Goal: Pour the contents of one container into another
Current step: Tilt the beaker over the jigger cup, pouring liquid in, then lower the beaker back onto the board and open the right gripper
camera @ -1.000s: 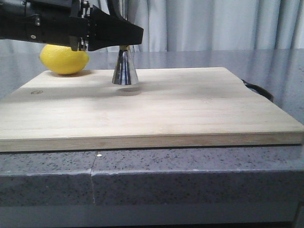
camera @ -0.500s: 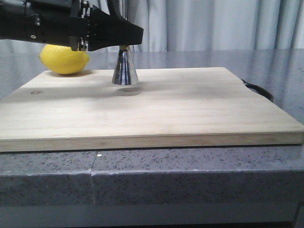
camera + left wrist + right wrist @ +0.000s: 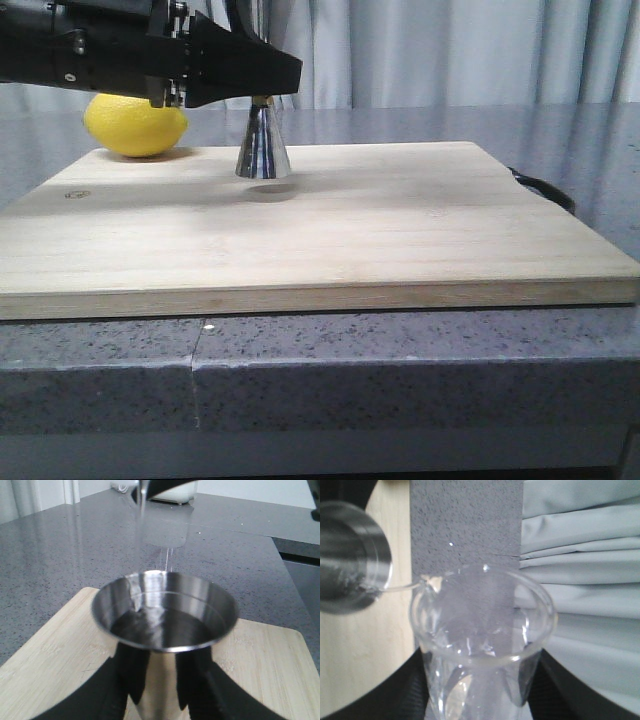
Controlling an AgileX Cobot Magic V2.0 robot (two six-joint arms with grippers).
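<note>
The steel jigger (image 3: pixel 263 148) is held just above the wooden board (image 3: pixel 330 230), and my left gripper (image 3: pixel 270 88) is shut on its narrow waist. In the left wrist view the jigger's open cup (image 3: pixel 165 611) holds clear liquid, with my left gripper (image 3: pixel 162 690) closed round the body below it. A thin stream (image 3: pixel 142 510) falls into the cup from above. My right gripper (image 3: pixel 480 690) is shut on the clear glass beaker (image 3: pixel 482 630), which is tipped with its lip (image 3: pixel 423 582) toward the jigger (image 3: pixel 350 557). The front view hardly shows the beaker.
A yellow lemon (image 3: pixel 135 125) lies at the board's far left corner, just behind my left arm (image 3: pixel 90 50). A black object (image 3: pixel 545 190) pokes out past the board's right edge. Grey stone counter (image 3: pixel 400 370) surrounds the board; curtains hang behind.
</note>
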